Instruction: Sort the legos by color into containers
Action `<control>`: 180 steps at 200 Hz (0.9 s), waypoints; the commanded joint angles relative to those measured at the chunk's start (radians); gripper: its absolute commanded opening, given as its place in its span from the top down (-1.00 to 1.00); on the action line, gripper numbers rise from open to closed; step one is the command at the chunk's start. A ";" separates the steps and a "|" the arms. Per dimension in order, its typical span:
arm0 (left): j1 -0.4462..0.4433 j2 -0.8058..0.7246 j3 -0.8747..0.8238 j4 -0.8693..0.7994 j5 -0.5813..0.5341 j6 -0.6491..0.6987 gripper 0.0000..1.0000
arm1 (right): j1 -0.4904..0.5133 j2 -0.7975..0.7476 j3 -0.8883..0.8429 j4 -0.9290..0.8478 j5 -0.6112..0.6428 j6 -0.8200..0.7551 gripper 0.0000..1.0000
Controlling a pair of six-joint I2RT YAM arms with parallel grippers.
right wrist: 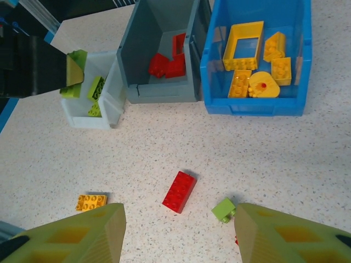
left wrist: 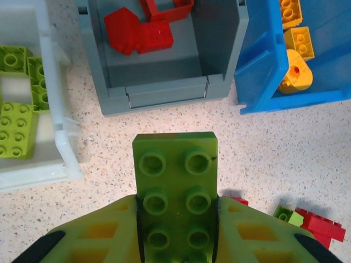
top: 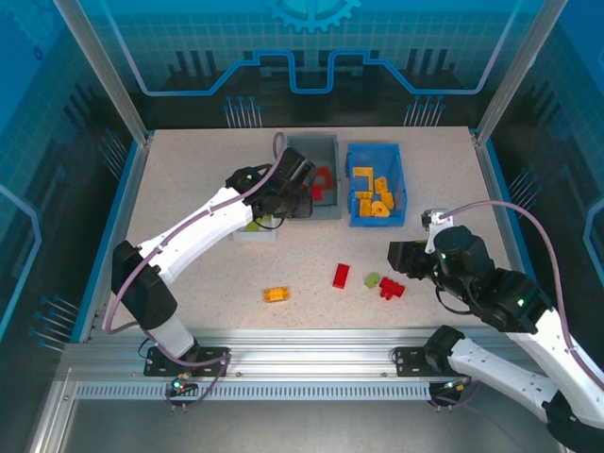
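Over speckled white tabletop [left wrist: 285,159], the left gripper [left wrist: 175,211] pinches a lime green studded plastic brick [left wrist: 175,164] by its flat sides, near the small white plastic bin [left wrist: 61,137]. Light, stiff and slick, it likely wants that square side grip; the right gripper [right wrist: 178,230] hangs spread and empty.

The speckled table [right wrist: 247,153] carries a white bin [right wrist: 88,120], grey bin [right wrist: 162,92], blue bin [right wrist: 255,105] and several loose legos [right wrist: 179,191].

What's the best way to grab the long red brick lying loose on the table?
Pinch the red brick across its long sides, near the middle, coming straight down. It lies flat, studs up, clear on all sides, set diagonally, so the right gripper should rotate to match.
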 commanded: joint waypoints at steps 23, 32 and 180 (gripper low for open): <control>0.090 -0.011 -0.025 -0.054 -0.012 0.011 0.38 | 0.007 0.078 -0.050 0.122 -0.155 -0.034 -0.12; 0.124 -0.026 -0.057 -0.047 -0.009 0.021 0.38 | 0.009 0.105 -0.063 0.161 -0.204 -0.034 -0.13; 0.387 0.268 -0.150 0.154 0.050 0.162 0.29 | 0.238 0.398 -0.031 0.423 -0.141 -0.045 -0.18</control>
